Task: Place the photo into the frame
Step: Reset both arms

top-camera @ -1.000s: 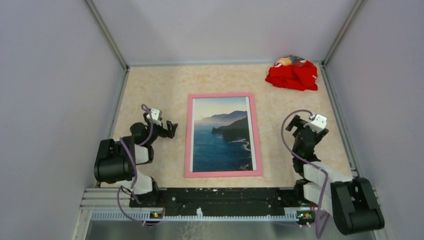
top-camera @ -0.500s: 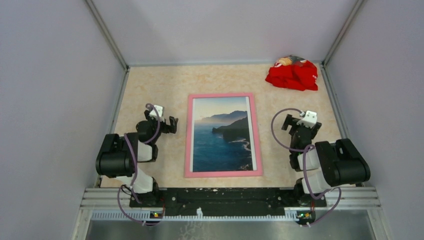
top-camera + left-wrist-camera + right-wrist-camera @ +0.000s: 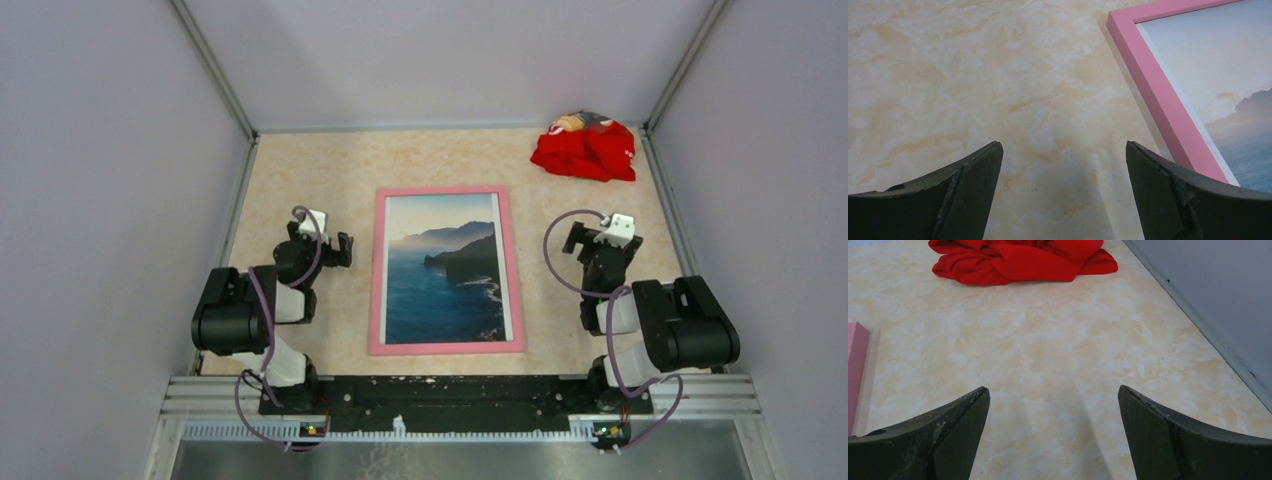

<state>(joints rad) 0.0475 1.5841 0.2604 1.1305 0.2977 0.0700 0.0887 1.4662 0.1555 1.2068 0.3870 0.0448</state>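
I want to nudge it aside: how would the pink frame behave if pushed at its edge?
The frame looks thin and straight, so probably rigid and light. Lying flat on the smooth table, it would likely slide, not tip, carrying the photo inside it.

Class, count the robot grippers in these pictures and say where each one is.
2. The left gripper is open just left of the pink frame's left edge; the right gripper is open on the frame's right side, facing the red cloth. None seems hidden.

Pink frame (image 3: 1168,107) corner beside parted jaws
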